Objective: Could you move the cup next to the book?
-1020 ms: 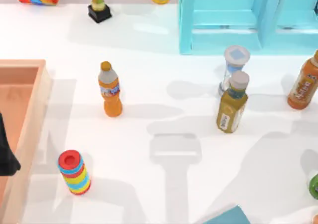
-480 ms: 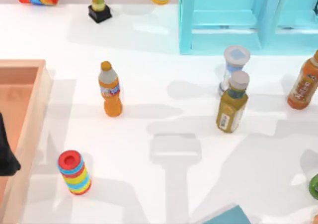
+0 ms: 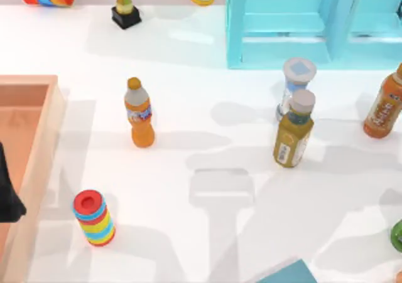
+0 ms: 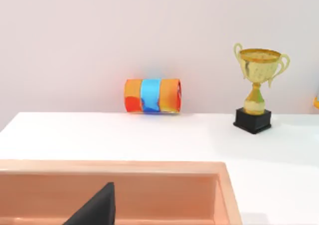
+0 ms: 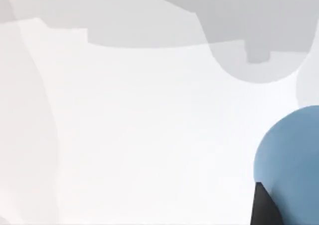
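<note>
Right wrist view shows the cup (image 5: 291,160); top view, the book (image 3: 290,274); end effector state unclear.

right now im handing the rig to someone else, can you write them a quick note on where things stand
Left pincer: parked at the table's left edge, over the wooden tray; a dark fingertip shows in the left wrist view, and whether it is open or shut cannot be told.
Right pincer: one dark fingertip shows in the right wrist view, right against the blue cup. Whether it grips the cup cannot be told.
Book: lying at the table's near edge, right of centre, partly cut off in the top view.
Done: right arm has reached the cup.
Left: confirm the grasp, then set the cup down beside the book.
</note>
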### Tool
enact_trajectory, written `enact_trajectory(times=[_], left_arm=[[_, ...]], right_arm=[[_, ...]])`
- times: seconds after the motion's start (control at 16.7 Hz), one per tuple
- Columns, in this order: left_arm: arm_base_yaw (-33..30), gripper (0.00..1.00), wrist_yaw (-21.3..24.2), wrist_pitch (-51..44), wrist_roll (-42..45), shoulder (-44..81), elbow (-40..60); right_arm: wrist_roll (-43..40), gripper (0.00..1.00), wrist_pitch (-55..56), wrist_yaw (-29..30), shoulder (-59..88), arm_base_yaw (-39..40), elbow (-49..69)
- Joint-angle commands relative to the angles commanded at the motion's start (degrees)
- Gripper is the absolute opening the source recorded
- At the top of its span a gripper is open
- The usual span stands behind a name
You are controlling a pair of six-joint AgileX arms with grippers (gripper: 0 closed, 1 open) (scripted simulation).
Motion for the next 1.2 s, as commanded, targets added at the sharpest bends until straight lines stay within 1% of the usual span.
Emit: enact_trajectory(times=[0.12, 0.24, 0.6, 0.72, 1.02, 1.2], left_arm=[[0.00, 1.00, 0.00, 0.00, 0.00, 0.00, 0.00], [0.00, 1.00, 0.00, 0.00, 0.00, 0.00, 0.00], [0.00, 1.00, 0.00, 0.00, 0.00, 0.00, 0.00], [0.00, 1.00, 0.00, 0.00, 0.00, 0.00, 0.00], [0.00, 1.00, 0.00, 0.00, 0.00, 0.00, 0.00], [0.00, 1.00, 0.00, 0.00, 0.00, 0.00, 0.00]], right_arm=[[10.28, 0.00, -2.66, 0.78, -0.01, 2.44, 1.28], [22.32, 0.00, -5.30, 1.55, -0.24, 5.50, 2.44], [65.95, 0.00, -12.47, 3.28, -0.66, 18.28, 5.86], [78.88, 0.00, -13.90, 3.54, -0.98, 23.59, 6.54], [107.21, 0.00, -15.29, 3.38, -2.09, 37.97, 7.20], [120.48, 0.00, -14.42, 2.76, -3.21, 46.57, 6.65]])
